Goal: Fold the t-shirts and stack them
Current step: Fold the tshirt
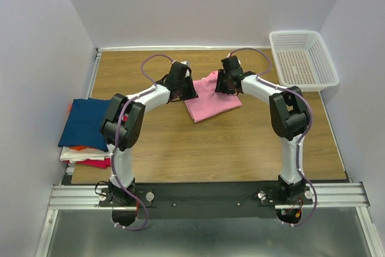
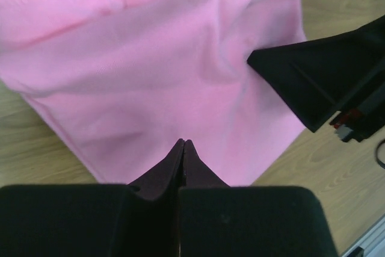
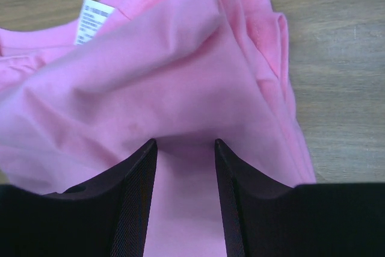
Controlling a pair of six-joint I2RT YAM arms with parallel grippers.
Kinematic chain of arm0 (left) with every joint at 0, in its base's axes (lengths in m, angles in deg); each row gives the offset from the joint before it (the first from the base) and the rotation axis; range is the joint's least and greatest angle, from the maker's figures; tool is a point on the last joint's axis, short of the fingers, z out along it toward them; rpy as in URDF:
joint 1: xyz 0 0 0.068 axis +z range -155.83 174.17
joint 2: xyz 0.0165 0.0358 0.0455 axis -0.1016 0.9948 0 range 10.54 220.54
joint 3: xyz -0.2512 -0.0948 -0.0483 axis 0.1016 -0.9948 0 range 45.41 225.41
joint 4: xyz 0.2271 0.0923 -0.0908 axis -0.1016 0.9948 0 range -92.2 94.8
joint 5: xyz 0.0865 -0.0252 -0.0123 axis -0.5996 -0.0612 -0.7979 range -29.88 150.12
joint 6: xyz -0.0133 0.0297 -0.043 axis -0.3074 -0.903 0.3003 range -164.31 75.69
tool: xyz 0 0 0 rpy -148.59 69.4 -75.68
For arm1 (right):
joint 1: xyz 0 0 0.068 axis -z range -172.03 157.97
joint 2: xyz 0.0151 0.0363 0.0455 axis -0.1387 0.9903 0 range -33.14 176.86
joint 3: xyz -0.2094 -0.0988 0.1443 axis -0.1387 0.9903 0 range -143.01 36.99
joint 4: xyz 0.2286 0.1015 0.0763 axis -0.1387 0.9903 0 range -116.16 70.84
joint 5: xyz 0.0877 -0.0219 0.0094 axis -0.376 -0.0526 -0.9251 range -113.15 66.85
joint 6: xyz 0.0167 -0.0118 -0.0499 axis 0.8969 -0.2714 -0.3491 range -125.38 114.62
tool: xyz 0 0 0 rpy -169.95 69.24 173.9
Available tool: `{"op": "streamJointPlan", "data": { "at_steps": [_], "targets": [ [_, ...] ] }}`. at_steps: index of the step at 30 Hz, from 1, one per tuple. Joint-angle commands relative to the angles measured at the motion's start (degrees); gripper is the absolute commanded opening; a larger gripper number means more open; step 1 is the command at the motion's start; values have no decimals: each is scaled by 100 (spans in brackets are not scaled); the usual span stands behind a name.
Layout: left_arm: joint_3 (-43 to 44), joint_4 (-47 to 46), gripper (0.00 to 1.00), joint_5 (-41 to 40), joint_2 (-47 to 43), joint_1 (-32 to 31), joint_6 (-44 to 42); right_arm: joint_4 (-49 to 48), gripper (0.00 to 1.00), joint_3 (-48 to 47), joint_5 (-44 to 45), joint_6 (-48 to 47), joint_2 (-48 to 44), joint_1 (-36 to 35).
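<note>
- Overhead, a pink shirt (image 1: 212,103) lies partly folded on the table (image 1: 210,148), towards the back. The left gripper (image 1: 189,91) and right gripper (image 1: 225,87) are at its far side. A blue shirt (image 1: 87,123) tops a stack (image 1: 84,154) at the left edge.
- Left wrist: jaws pressed shut, tips on pink cloth; nothing seems pinched.
- Right wrist: jaws stand apart, with pink cloth lying between them.

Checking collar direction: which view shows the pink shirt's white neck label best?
The right wrist view: the white label lies whole and unblocked at the pink t-shirt's neckline. The left wrist view catches only a sliver at its top edge; the top view is too small to show it.
</note>
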Motion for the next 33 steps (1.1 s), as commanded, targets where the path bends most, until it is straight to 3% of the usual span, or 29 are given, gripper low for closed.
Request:
{"op": "streamJointPlan", "data": {
  "at_steps": [1,8,13,22,26,31,33],
  "targets": [
    [33,58,5,-421,327,-100,244,-45,51,280,455,48,142,-1],
    [-704,-188,5,-650,232,-442,516,-80,51,1379,517,549,-253,-71],
    [-1478,-557,4,-685,-164,-750,727,-237,51,2581,491,839,-1043,-273],
    [-3587,-1225,4,-475,-1692,-1287,964,-677,51,4710,-9,1367,-2967,-782],
    [-4482,-1226,4,-431,-2920,-1541,1175,-686,51,5570,-176,1788,-4091,-1230],
    [-4565,-710,5,-605,-3916,-1568,1124,-337,52,5617,-266,1842,-5103,-1249],
    [-4187,-392,5,-957,-4128,-1525,974,-116,52,5424,260,1754,-5376,-1240]
  ]
}}
